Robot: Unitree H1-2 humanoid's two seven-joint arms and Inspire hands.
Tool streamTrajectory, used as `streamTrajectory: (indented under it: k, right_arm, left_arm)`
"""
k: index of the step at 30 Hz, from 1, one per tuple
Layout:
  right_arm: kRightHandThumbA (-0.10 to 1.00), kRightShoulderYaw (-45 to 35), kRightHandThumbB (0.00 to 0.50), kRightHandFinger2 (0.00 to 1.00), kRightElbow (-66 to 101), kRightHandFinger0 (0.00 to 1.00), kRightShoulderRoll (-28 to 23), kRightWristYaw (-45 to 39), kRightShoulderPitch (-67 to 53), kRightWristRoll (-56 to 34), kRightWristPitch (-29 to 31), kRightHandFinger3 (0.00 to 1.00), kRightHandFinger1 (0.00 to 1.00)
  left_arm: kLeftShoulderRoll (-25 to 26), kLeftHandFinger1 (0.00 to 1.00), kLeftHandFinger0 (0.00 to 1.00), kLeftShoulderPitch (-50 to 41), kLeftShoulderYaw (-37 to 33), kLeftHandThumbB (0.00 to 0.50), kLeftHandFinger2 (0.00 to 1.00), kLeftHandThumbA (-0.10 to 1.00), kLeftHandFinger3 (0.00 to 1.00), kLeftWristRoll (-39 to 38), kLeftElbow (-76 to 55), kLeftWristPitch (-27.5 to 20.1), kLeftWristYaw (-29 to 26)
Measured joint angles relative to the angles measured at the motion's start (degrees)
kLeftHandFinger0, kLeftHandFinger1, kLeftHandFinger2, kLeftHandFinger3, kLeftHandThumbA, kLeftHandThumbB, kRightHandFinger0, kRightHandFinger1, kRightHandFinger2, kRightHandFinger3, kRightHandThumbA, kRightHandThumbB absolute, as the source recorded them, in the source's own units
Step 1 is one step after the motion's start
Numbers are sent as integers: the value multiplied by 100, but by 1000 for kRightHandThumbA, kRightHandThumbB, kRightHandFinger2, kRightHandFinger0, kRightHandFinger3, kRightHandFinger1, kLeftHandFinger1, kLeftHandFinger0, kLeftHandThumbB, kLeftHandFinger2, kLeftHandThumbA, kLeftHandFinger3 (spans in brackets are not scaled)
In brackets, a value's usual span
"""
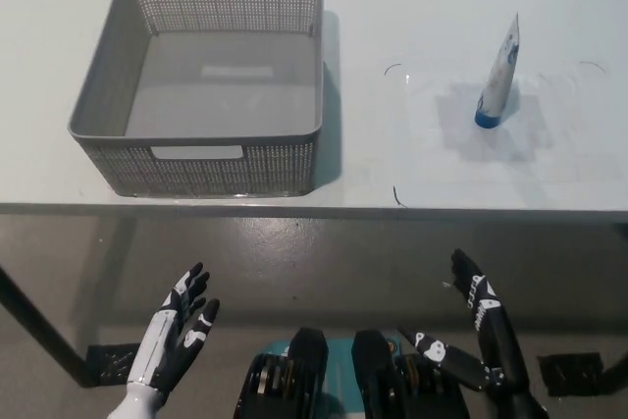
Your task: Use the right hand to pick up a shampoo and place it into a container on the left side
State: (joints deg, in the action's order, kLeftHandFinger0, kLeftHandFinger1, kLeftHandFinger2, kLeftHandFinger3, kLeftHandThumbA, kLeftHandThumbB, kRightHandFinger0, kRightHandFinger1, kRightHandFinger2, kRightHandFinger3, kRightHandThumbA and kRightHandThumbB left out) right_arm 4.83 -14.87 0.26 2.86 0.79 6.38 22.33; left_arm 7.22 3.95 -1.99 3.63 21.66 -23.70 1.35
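Shampoo tube point(498, 81) upright at bench point(412, 159) right; grey basket point(224, 170) left. Both hands low near the bench edge: right hand point(479, 326) and left hand point(181, 329), fingers spread, holding nothing.

Single head view looks steeply down over the table point(471, 169) from near its front edge

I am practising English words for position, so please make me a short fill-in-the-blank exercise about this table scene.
1. The grey perforated plastic basket holds ____ inside it.
2. The white tube with a blue cap stands on its ____ end.
3. The tube stands on the white table to the robot's ____ of the basket.
4. The white left hand and the black right hand both hang ____ the table edge, open.

Missing words: nothing; cap; right; below
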Motion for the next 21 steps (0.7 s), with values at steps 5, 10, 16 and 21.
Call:
streamTrajectory:
  k: [5,10,16,21]
  right_arm:
    - [783,114,103,1000,484,980,-25,202,-219,133,19,1000,1000]
    - [810,323,118,1000,920,990,-153,637,-246,429,61,1000,1000]
    - [959,356,212,1000,1090,1000,-359,1190,-65,800,117,1000,1000]
    - [970,186,246,1000,1064,1000,-457,1433,261,977,134,1000,1000]
  left_arm:
    - [-2,1000,1000,3,-2,14,1000,779,1000,-13,26,-48,7]
    - [0,1000,1000,2,-12,0,1000,796,1000,-12,38,-86,10]
    - [2,1000,1000,2,-46,10,1000,802,1000,-14,39,-102,33]
    - [8,1000,1000,3,-53,1,1000,830,1000,-7,46,-104,52]
